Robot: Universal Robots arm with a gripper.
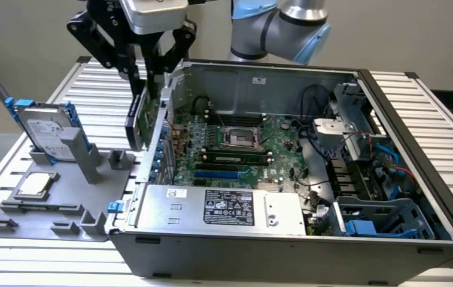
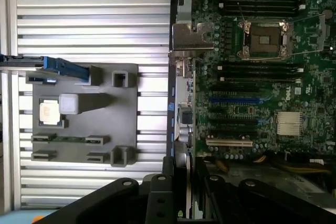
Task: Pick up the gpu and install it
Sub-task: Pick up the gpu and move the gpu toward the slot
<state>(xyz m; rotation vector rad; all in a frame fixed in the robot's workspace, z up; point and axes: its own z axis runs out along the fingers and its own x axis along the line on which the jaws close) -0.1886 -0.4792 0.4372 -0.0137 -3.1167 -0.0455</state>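
The gpu [image 1: 137, 119] hangs upright, black face toward the exterior view's left and green board toward the case. My gripper [image 1: 151, 78] is shut on its top edge. The card hovers over the left wall of the open computer case [image 1: 417, 149], just above the expansion slot area of the motherboard [image 1: 242, 149]. In the wrist view the gpu [image 2: 182, 129] shows edge-on, with its silver end bracket [image 2: 192, 36] at the far end. There it runs along the case wall beside the motherboard [image 2: 252, 103], and my gripper [image 2: 178, 184] grips its near end.
A grey parts holder [image 1: 66, 197] stands left of the case on the slatted table, carrying a hard drive in a blue frame [image 1: 46, 128] and a square CPU chip [image 1: 36, 184]. The power supply [image 1: 226, 209] fills the case's front. Cables and a drive cage [image 1: 378, 215] lie on the right.
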